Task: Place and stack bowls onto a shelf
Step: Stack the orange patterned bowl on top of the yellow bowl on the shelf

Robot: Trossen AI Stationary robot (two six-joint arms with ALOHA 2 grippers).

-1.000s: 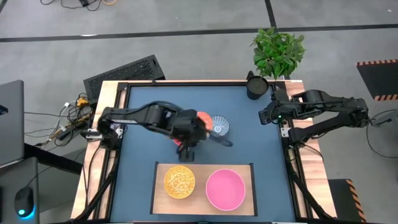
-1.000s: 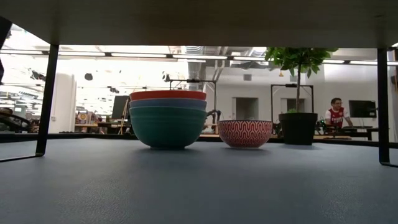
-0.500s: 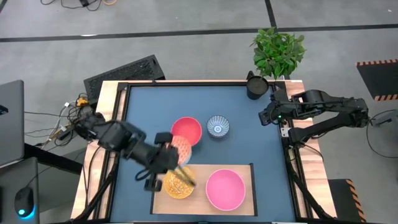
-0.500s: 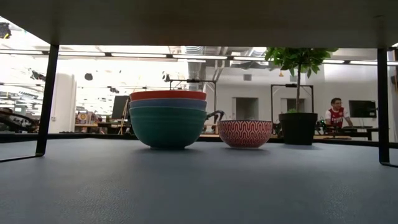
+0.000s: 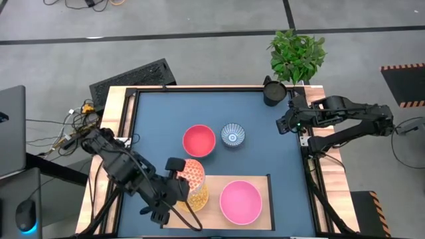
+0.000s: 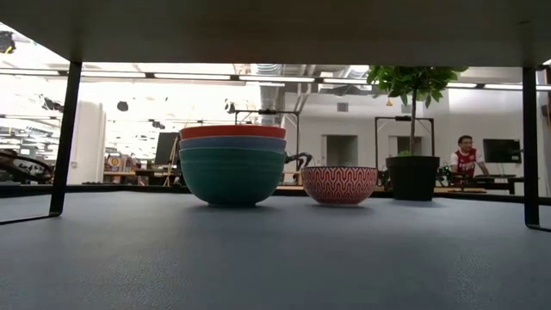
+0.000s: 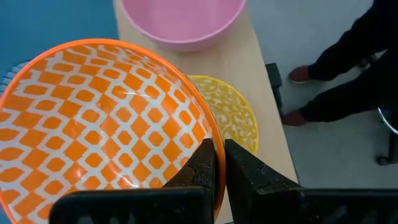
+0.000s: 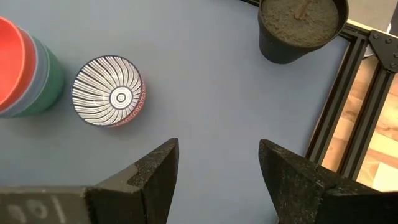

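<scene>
We see the left hand (image 7: pixel 217 163) pinching the rim of the orange-lattice bowl (image 7: pixel 99 124), 1 finger inside and 1 outside, so the bowl hangs tilted above the yellow bowl (image 7: pixel 233 118) on the shelf (image 5: pixel 212 179). We judge this rim grip is there to let it drop straight into the yellow bowl and nest. The pink bowl (image 5: pixel 240 201) sits beside it on the shelf. The stack of red, blue and green bowls (image 5: pixel 199 140) and the striped bowl (image 5: pixel 232 134) wait on the blue surface (image 5: pixel 265 143). The right hand (image 8: pixel 217 165) is part open and empty near the dark cup (image 5: pixel 273 91), clear of the work
</scene>
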